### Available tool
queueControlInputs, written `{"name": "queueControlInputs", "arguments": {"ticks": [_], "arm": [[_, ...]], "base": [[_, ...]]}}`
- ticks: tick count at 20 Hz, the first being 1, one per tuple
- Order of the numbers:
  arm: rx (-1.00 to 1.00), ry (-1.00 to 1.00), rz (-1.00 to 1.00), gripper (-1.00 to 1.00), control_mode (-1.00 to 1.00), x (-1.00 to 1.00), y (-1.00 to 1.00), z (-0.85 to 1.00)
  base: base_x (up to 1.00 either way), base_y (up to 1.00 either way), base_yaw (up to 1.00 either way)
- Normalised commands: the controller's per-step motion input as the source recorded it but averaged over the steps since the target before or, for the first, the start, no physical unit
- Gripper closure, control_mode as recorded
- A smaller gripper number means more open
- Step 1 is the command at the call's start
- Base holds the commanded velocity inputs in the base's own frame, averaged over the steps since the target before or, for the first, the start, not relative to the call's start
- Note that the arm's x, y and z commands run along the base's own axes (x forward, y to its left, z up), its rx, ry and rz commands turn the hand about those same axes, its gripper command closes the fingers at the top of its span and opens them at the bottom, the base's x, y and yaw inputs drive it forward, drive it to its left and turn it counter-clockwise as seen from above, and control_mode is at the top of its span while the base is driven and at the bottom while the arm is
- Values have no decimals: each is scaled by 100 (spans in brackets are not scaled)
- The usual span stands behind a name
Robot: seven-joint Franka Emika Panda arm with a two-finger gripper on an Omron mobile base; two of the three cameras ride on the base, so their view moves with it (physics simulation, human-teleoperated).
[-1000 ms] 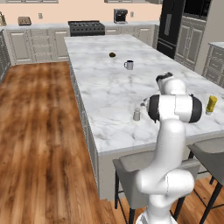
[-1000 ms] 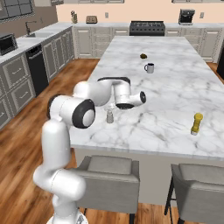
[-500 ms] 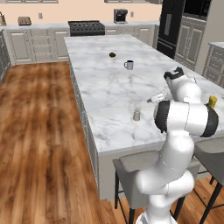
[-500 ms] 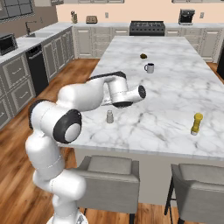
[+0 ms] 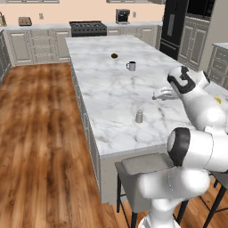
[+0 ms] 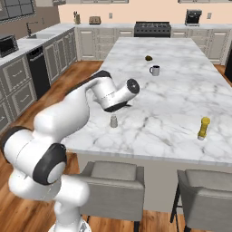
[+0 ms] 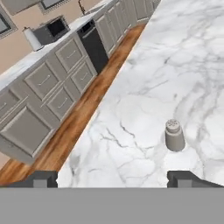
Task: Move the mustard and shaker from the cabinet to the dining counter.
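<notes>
In the left base view the shaker [image 5: 139,116] stands upright on the dining counter [image 5: 107,80] near its near edge, and the gripper [image 5: 156,95] hovers apart from it, further in. In the right base view the mustard [image 6: 204,128] stands by the near right corner, well apart from the shaker [image 6: 113,121] near the near left corner. In the hand view the gripper [image 7: 113,178] has its jaws spread wide, holding nothing, with the shaker [image 7: 174,135] on the marble, clear of both tips.

warm wood plank floor [image 5: 40,129] fills the left of the left base view. grey panelled base cabinets [image 5: 33,44] line the peach back wall [image 5: 80,11] at the top, with a black stove [image 5: 88,28] and coffee machine [image 5: 122,15]. grey padded stools [image 6: 108,181] stand at the bottom of the right base view.
</notes>
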Motion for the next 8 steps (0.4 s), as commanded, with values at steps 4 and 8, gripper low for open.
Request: {"name": "queueControlInputs", "arguments": {"ticks": [4, 8], "arm": [[-11, 1, -23, -100, -100, -79, 44, 61], [-19, 0, -14, -100, -100, -84, 85, 47]], "base": [[0, 0, 0], [0, 0, 0]]}}
